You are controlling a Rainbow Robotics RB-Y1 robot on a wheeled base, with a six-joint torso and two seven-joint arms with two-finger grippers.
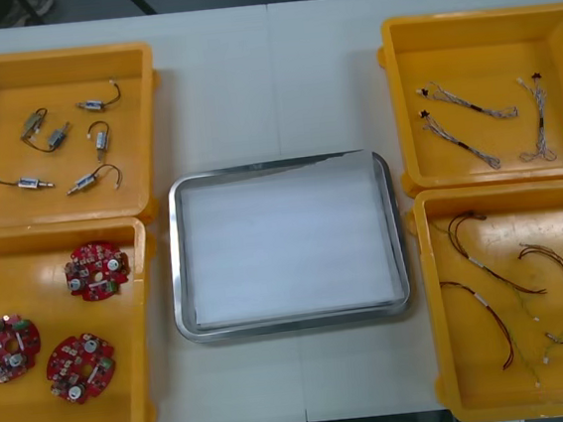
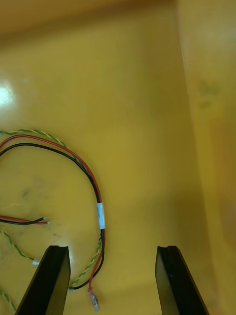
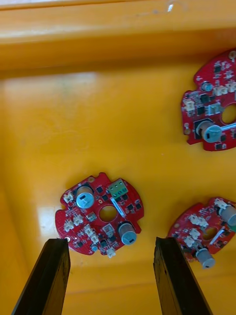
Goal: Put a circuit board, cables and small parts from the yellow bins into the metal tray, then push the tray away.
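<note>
Left jaws wide open, round red circuit board [image 3: 101,214] just ahead between them, right jaws open too, red and black cable [image 2: 101,216] ending between them

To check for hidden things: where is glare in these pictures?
Front view: the metal tray's rim gleams, hiding nothing. Right wrist view: one bright spot on the cable bin's floor, off the cable. Left wrist view: pale sheen on the board bin's floor, beyond the circuit boards.
</note>
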